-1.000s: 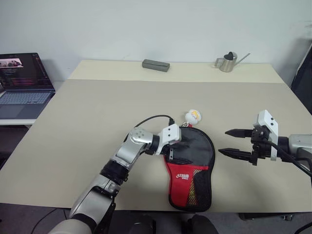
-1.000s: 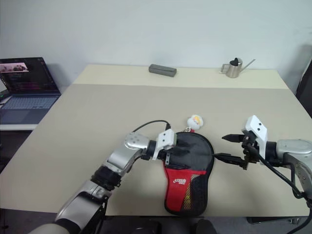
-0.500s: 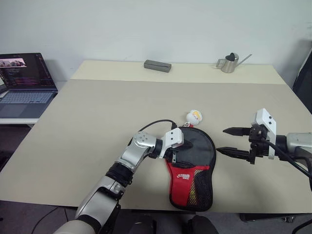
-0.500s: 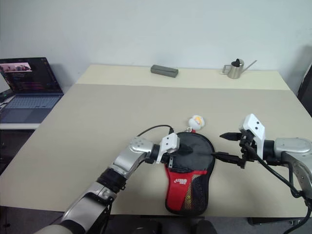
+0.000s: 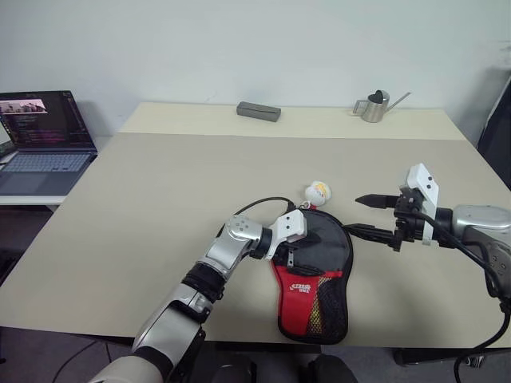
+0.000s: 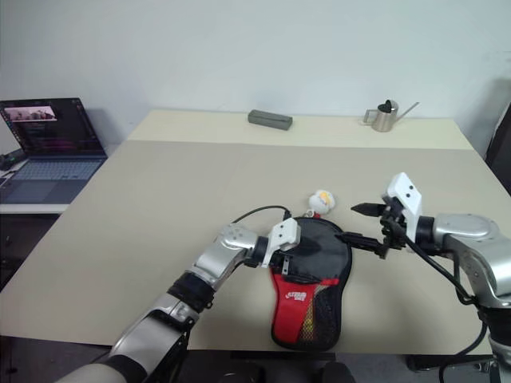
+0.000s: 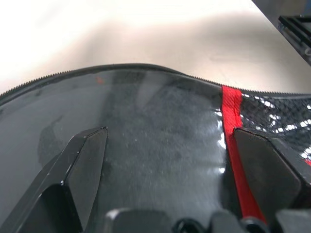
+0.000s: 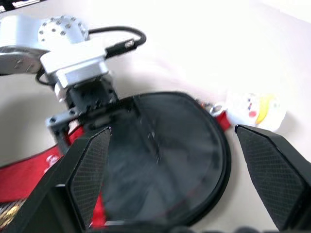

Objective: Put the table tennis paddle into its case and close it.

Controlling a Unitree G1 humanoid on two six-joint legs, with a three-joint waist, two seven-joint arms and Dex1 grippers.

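Note:
The case lies flat near the table's front edge, a black round part with a red panel and mesh pocket toward me. Its plush charm rests just beyond the round end. My left gripper is open, with both fingers low over the glossy black round part, close to the zipper rim and the red stripe. My right gripper is open too, hovering at the case's right edge and pointing across the round part. The paddle is hidden; I cannot tell whether it is inside.
A laptop stands open on a side table at the far left. A grey box and a small metal watering can sit along the table's far edge. The table is bare to the left and beyond the case.
My right gripper has moved left and up, closer to the case's upper right edge. The left gripper stays over the round part, both still open.

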